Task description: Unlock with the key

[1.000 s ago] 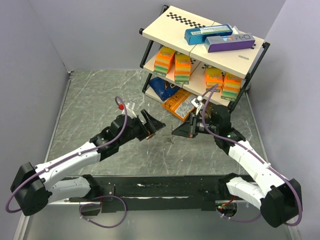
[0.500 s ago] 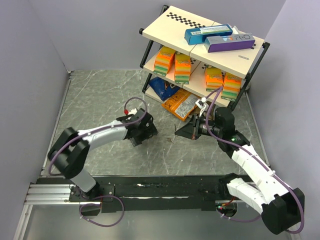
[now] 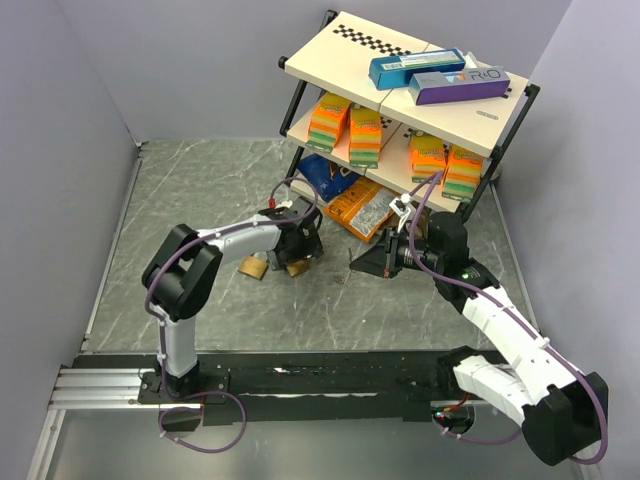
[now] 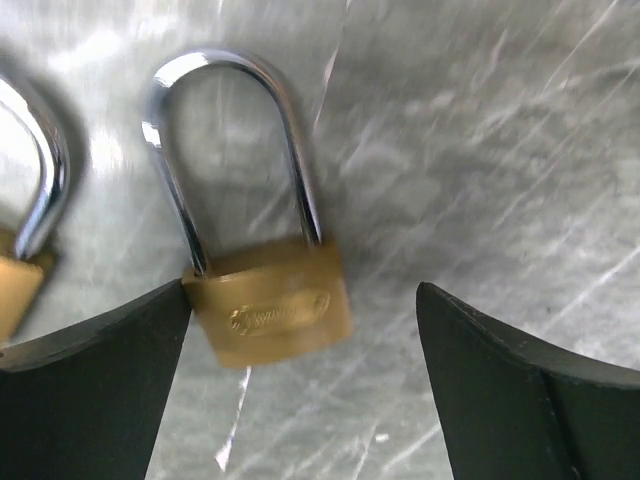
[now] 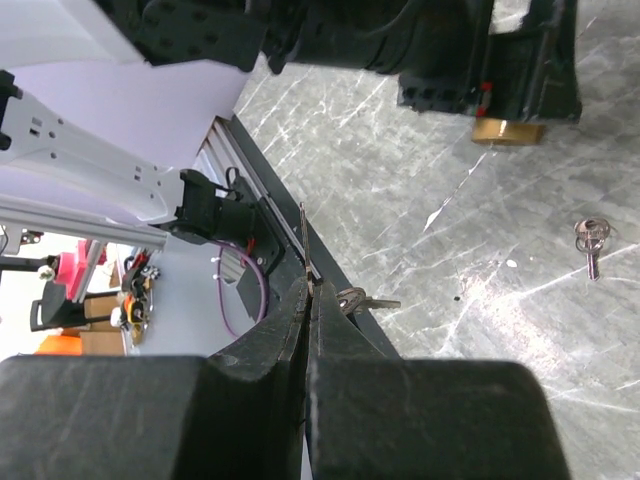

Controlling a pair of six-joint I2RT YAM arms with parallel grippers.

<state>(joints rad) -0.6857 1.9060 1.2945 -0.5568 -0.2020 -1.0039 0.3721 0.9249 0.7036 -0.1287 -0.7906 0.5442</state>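
Note:
My right gripper (image 5: pixel 308 285) is shut on the key (image 5: pixel 304 238), a thin dark blade that sticks out past its fingertips, with a second key on the same ring (image 5: pixel 368 298) hanging beside it. In the top view the right gripper (image 3: pixel 353 263) points left toward the padlocks. My left gripper (image 4: pixel 303 305) is open, pointing down over a brass padlock (image 4: pixel 272 308) with a closed silver shackle; the padlock lies flat, against the left finger (image 4: pixel 95 400). A second brass padlock (image 4: pixel 18 270) shows at the left edge. Both padlocks also show in the top view, one (image 3: pixel 297 267) under the gripper and the other (image 3: pixel 252 268) to its left.
A small spare pair of keys (image 5: pixel 590 238) lies on the marble table (image 3: pixel 200 200) between the grippers. A shelf rack (image 3: pixel 400 95) with orange boxes and snack bags stands at the back right. The grey walls enclose the table.
My left arm has folded in and its gripper has moved down, now over the padlocks lying on the table. The right gripper has drawn back slightly with the key.

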